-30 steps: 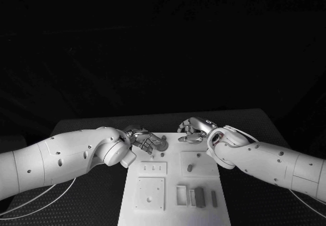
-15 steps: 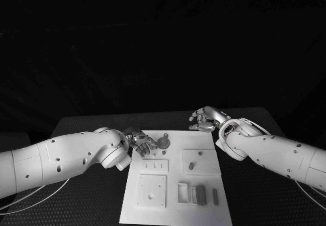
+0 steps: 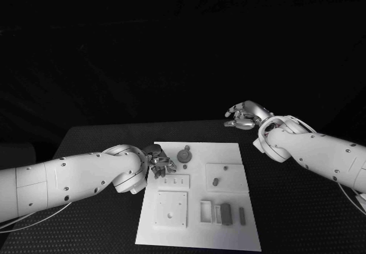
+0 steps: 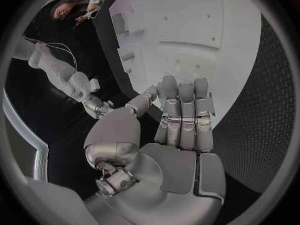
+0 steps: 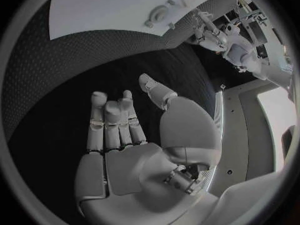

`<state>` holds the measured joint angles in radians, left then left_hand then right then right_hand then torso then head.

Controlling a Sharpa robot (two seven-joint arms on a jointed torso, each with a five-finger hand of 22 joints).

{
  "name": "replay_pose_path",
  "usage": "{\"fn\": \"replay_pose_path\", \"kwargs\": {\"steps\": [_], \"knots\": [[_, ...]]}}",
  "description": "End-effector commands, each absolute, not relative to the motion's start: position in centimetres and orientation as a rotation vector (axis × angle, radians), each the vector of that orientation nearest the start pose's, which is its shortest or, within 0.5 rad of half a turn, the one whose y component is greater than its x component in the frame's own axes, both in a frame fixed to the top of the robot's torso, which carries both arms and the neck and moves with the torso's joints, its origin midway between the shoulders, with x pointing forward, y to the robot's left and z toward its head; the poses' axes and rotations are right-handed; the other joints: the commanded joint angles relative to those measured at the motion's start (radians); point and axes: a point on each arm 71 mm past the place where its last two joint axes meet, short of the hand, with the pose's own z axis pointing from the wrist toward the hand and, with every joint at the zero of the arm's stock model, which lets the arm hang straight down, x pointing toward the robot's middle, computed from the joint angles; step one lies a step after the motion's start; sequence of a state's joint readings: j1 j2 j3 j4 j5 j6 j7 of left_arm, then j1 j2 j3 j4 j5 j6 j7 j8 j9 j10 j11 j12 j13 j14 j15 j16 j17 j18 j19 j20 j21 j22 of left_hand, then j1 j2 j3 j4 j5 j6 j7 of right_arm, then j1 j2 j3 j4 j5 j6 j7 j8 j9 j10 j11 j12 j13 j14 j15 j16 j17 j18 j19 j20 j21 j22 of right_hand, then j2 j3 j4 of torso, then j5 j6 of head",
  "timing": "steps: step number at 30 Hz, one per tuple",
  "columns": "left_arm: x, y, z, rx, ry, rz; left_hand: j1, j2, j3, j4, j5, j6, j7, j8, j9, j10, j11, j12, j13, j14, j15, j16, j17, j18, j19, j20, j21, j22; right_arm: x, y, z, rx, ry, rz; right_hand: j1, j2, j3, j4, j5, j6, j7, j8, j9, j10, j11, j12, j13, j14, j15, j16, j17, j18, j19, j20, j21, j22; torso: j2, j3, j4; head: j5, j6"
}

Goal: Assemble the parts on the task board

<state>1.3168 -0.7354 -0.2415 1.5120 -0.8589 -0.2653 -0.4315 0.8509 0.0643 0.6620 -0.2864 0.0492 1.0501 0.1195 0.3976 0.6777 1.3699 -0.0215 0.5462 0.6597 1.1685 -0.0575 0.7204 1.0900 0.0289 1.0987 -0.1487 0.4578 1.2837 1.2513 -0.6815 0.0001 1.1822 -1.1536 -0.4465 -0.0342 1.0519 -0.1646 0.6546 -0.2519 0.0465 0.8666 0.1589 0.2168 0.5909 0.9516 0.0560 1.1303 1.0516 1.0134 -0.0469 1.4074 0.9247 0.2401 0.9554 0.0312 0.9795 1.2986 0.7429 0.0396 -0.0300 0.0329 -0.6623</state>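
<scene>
The left arm [image 3: 69, 180] is a smooth white shell dotted with small screws, and its silver left hand [image 3: 158, 163] sits at the left edge of the board. In the left wrist view that hand [image 4: 169, 135] is flat-palmed, its jointed metal fingers [image 4: 186, 110] stretched out side by side and the thumb meeting the index finger, with something small pinched between them; the fingertips reach over the edge of the board [image 4: 206, 40].

The board [image 3: 200, 196] is a long matte white plate lying on the black table [image 3: 99, 138], whose surface shows a fine woven, dotted texture in the wrist views. On the board's far part lies a round grey disc with a small tab [image 3: 184, 155], just beside the left hand. Nearer in sit a small raised plate with three short slots [image 3: 175, 181], a square plate holding a short grey peg [image 3: 216, 181], a larger square plate with small holes [image 3: 171, 208], and a row of upright rectangular pieces, white and grey [image 3: 221, 214].

The right arm [image 3: 320, 153] comes in over the bare table, well apart from the board. Its right hand [image 3: 245, 116] hangs above the table's far edge; in the right wrist view the hand [image 5: 134, 135] has its fingers [image 5: 112, 120] loosely straight, the thumb spread, and grips nothing.
</scene>
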Motion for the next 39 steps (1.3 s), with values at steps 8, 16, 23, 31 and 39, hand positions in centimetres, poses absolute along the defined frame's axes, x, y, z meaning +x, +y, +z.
{"fn": "replay_pose_path", "kwargs": {"steps": [8,16,23,31,39], "knots": [[47.8,16.8,-22.8,-0.357,2.103,-0.504,0.000,0.001,0.007,-0.001,0.003,0.077,-0.073,-0.007,0.005,-0.040,-0.032,0.011,0.002,-0.011,-0.002,0.017,-0.014,0.019,0.000,-0.007,0.006,0.005,57.8,-25.7,-16.3,0.440,1.512,0.859,-0.066,0.003,0.026,0.005,0.010,-0.115,0.056,-0.031,-0.011,-0.212,0.125,-0.607,-0.503,-0.400,0.246,-0.700,-0.386,-0.133,-0.543,0.149,-0.486,-0.219,-0.001,-0.0016,-0.0024,0.004,-0.003],[47.6,16.6,-23.4,-0.326,2.108,-0.479,0.000,0.001,0.008,-0.001,0.003,0.077,-0.073,-0.010,0.008,-0.042,-0.032,0.015,0.001,-0.015,-0.002,0.023,-0.021,0.018,-0.001,-0.007,0.006,0.007,57.9,-26.0,-16.2,0.452,1.493,0.870,-0.030,0.017,-0.025,0.037,0.004,-0.148,0.056,-0.019,-0.031,-0.161,0.131,-0.778,-0.749,-0.427,0.266,-0.931,-0.526,-0.170,-0.644,0.172,-0.567,-0.219,0.001,-0.0012,-0.0010,0.001,-0.005],[47.3,16.3,-24.1,-0.315,2.146,-0.468,0.002,0.004,0.011,-0.003,0.005,0.078,-0.073,-0.014,0.009,-0.045,-0.033,0.019,0.001,-0.019,-0.001,0.034,-0.031,0.018,-0.004,-0.007,0.005,0.011,58.0,-25.7,-16.2,0.454,1.482,0.909,-0.028,0.016,-0.032,0.056,0.004,-0.165,0.051,-0.019,-0.039,-0.177,0.134,-0.824,-0.801,-0.452,0.264,-0.966,-0.550,-0.177,-0.663,0.175,-0.580,-0.212,0.002,-0.0001,0.0000,-0.001,-0.013],[47.0,16.1,-25.1,-0.308,2.179,-0.461,0.002,0.007,0.013,-0.004,0.006,0.080,-0.073,-0.018,0.011,-0.048,-0.032,0.023,-0.001,-0.025,0.000,0.045,-0.042,0.018,-0.006,-0.006,0.003,0.014,58.0,-25.4,-16.2,0.437,1.496,0.937,-0.040,0.029,-0.037,0.074,0.004,-0.189,0.063,-0.030,-0.046,-0.209,0.152,-0.857,-0.823,-0.480,0.263,-0.988,-0.561,-0.189,-0.692,0.180,-0.594,-0.210,0.002,-0.0008,0.0002,-0.002,-0.027],[47.0,16.0,-25.4,-0.302,2.190,-0.454,-0.002,0.009,0.011,-0.003,0.005,0.081,-0.073,-0.021,0.012,-0.049,-0.032,0.027,-0.001,-0.027,0.000,0.053,-0.048,0.017,-0.006,-0.006,0.003,0.016,58.0,-25.4,-16.2,0.436,1.499,0.938,-0.031,0.026,-0.044,0.089,0.004,-0.194,0.069,-0.021,-0.050,-0.184,0.156,-0.883,-0.858,-0.471,0.269,-1.000,-0.568,-0.193,-0.702,0.179,-0.597,-0.192,0.001,-0.0009,-0.0003,-0.001,-0.033]]}}
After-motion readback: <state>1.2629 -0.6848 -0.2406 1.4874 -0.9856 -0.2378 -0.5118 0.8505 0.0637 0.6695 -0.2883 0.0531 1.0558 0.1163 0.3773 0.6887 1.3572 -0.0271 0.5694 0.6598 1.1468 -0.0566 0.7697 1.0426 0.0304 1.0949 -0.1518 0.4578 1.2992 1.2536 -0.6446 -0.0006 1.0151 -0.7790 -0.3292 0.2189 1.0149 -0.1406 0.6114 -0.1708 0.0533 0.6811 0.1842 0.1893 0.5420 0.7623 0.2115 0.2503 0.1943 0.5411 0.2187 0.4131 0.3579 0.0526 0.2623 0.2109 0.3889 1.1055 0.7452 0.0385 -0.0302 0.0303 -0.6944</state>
